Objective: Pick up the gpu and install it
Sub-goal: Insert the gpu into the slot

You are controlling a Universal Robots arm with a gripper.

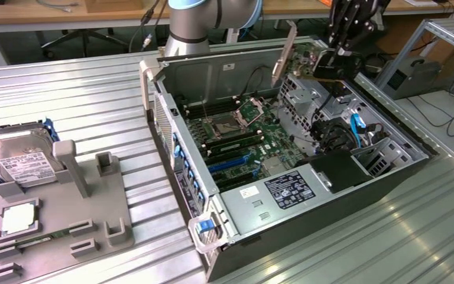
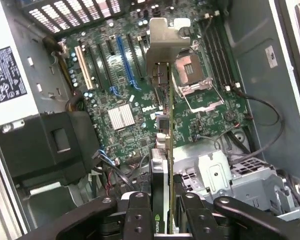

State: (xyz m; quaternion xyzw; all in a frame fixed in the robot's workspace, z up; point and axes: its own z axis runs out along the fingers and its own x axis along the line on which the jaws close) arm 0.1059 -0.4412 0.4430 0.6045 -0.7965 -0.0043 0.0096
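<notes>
The thin flat gpu (image 1: 312, 66) (image 2: 162, 145), a green circuit board with a silvery end bracket, hangs above the far end of the open grey metal computer case (image 1: 211, 68) (image 2: 255, 60). It is clear of the parts inside. The black gripper (image 1: 339, 54) (image 2: 162, 207) is clamped on the card's upper edge, with one finger (image 2: 139, 212) against each face. In the wrist view the card is seen edge-on with its bracket at the top of the picture.

Inside the case lies a green motherboard (image 1: 243, 139) (image 2: 110, 85) with an open square processor socket (image 2: 195, 75) and a row of blue and black expansion slots (image 1: 231, 165) (image 2: 124, 57). A silver power supply with a black-and-white label (image 1: 278, 192) sits at the case's near end. Next to it is a black plastic shroud (image 1: 341, 168) (image 2: 55, 145). A perforated silver drive cage (image 1: 306, 94) (image 2: 225, 175) sits beneath the held card.

Well apart from the case, toward the exterior view's left, a grey moulded fixture tray (image 1: 93, 201) holds a silver boxy hard drive with a white label (image 1: 18, 160), leaning upright. It also holds a small square silver chip (image 1: 18, 219), lying flat.

Both stand on a ribbed aluminium table (image 1: 77, 100). Behind the case are the arm's silver-and-blue base (image 1: 191, 26) and wooden desks (image 1: 54, 15).
</notes>
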